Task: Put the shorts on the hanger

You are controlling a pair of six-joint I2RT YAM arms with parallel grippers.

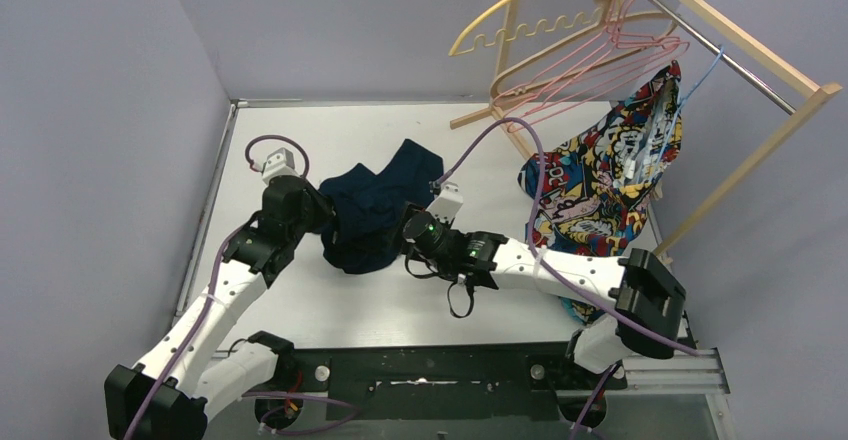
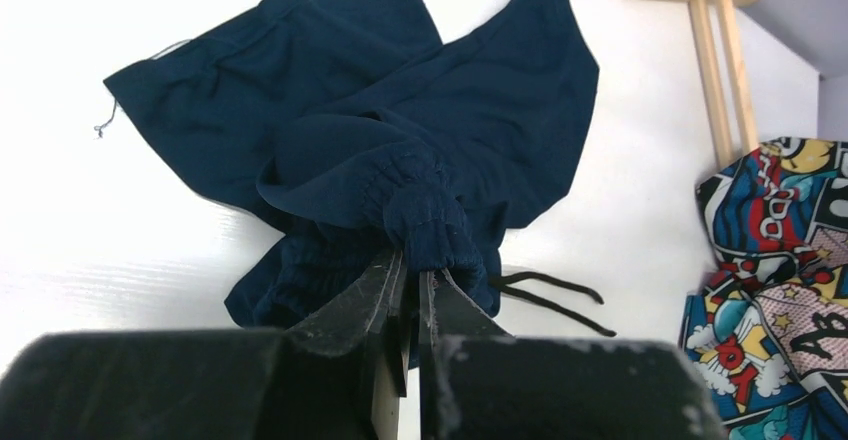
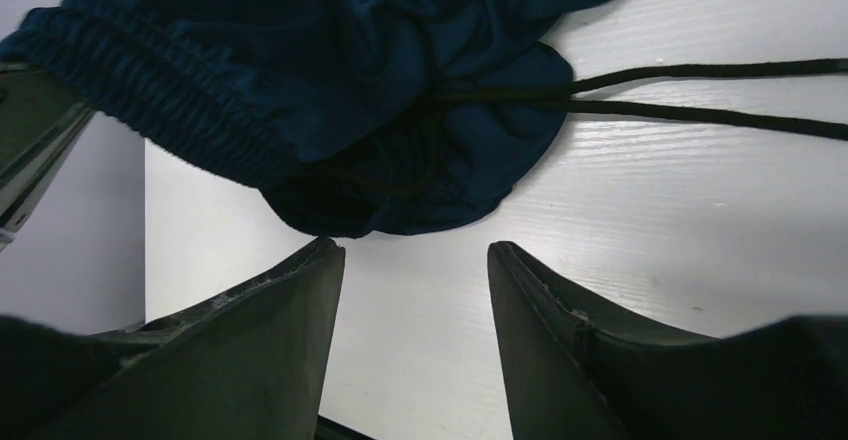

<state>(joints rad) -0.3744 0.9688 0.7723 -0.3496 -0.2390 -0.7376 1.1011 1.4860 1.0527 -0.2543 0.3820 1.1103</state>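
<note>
As the left gripper (image 2: 411,272) clamps the waistband of the crumpled navy-blue fabric shorts (image 2: 400,110) on the white table (image 2: 80,230), the right gripper (image 3: 415,250) hovers beside them, jaws apart; the thin pink hanger (image 1: 620,60) hangs on the wooden rack (image 1: 745,32)

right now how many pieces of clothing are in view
2. Dark blue shorts lie on the table, pinched by the left tool. A comic-print garment hangs on the wooden rack at the right. Others could be hidden behind it.
</note>
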